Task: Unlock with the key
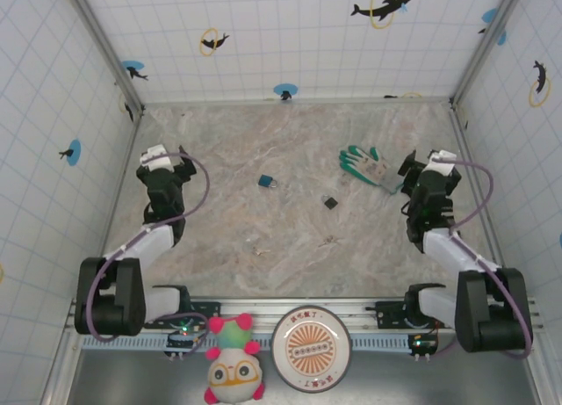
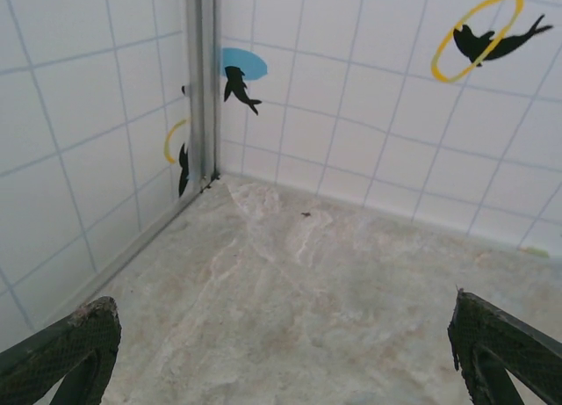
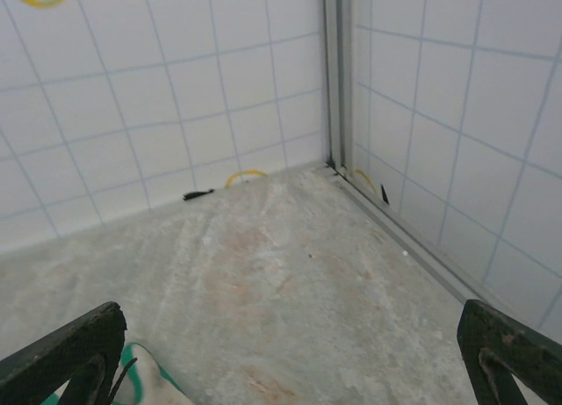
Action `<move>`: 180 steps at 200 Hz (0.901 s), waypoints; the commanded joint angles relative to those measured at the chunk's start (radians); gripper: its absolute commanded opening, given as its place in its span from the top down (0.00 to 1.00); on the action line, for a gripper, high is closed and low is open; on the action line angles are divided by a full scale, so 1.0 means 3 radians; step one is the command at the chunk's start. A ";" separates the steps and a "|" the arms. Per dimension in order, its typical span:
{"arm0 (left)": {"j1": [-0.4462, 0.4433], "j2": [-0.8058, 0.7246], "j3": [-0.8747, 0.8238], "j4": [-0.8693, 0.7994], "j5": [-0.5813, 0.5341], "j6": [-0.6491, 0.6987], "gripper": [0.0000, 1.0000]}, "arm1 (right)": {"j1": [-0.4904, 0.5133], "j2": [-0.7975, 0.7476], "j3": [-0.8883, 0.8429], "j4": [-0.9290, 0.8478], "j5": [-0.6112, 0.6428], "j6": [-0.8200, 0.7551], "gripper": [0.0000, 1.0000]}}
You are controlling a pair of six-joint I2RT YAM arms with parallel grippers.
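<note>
Key [image 1: 330,202] near blue padlock [image 1: 268,182]

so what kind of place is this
Most likely a robot test cell: a marble-look table boxed in by white tiled walls, a left arm and right arm bolted to a rail, with a padlock, key and glove laid out.

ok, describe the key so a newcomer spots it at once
Start at the middle of the marbled table, between the blue padlock and the green-and-white glove. The key is a tiny thin metallic piece nearer the front, smaller than both, apart from each.
</note>
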 commanded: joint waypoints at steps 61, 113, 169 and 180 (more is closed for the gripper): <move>0.0035 -0.0396 0.0584 -0.1965 0.1213 -0.1452 0.02 | -0.0267 -0.0810 0.0465 -0.1659 -0.1246 0.1732 0.11; 0.0016 -0.0572 0.0405 -0.2375 0.2108 -0.1510 0.24 | -0.0017 -0.1090 0.0446 -0.2306 -0.1508 0.1862 0.29; -0.0621 -0.0601 0.0128 -0.2422 0.2075 -0.1714 0.36 | 0.0909 -0.0897 0.0479 -0.2779 -0.1267 0.1750 0.47; -0.0769 -0.0562 0.0089 -0.2412 0.1951 -0.1738 0.38 | 0.1140 -0.0784 0.0516 -0.2792 -0.1183 0.1742 0.48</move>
